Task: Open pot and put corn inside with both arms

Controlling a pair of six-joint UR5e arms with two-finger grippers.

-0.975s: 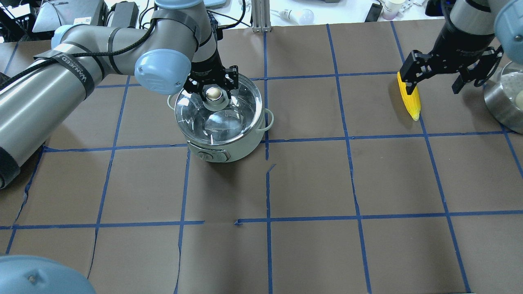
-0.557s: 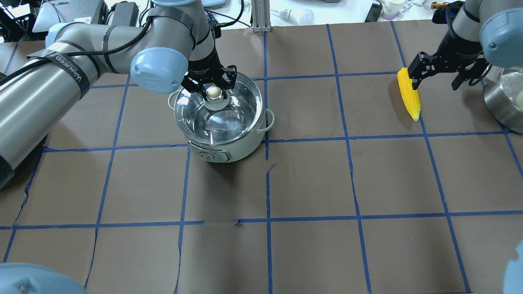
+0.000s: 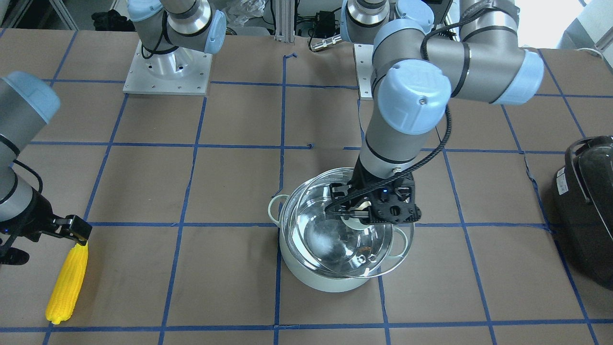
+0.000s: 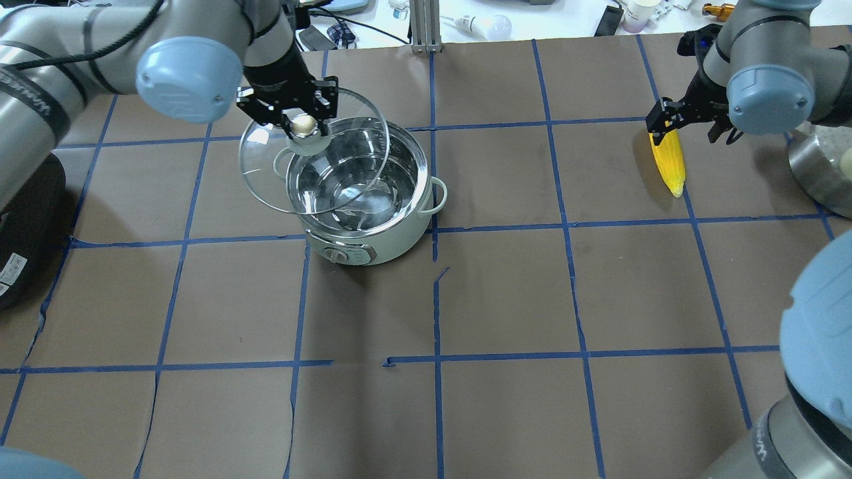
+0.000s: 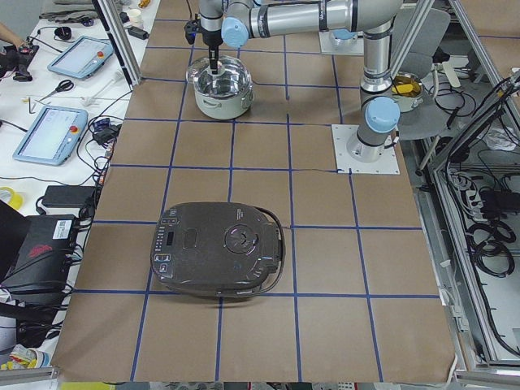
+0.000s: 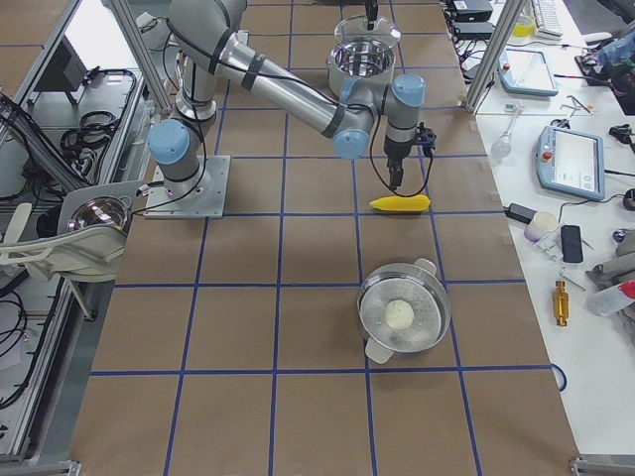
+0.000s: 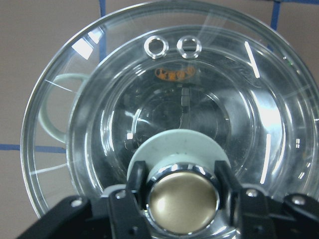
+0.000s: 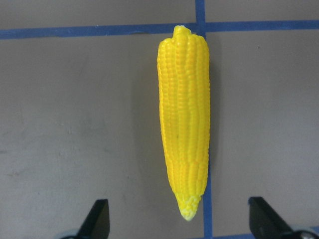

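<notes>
The mint-green pot (image 4: 399, 241) stands on the table, steel inside showing; it also shows in the front view (image 3: 311, 280). My left gripper (image 4: 303, 123) is shut on the gold knob (image 7: 182, 199) of the glass lid (image 4: 266, 169). It holds the lid tilted above the pot, shifted toward the pot's left rim. The yellow corn (image 4: 669, 159) lies flat on the table far right. My right gripper (image 4: 689, 128) hangs open over it. In the right wrist view the corn (image 8: 184, 114) lies between the spread fingertips (image 8: 97, 219), untouched.
A big black appliance (image 3: 586, 211) sits at the table's left end. A steel pot (image 6: 404, 317) with a pale round thing inside stands just right of the corn. Blue tape lines grid the brown table.
My left gripper has lifted the lid off the pot and carried it left and back. My right gripper has dropped lower over the corn.
</notes>
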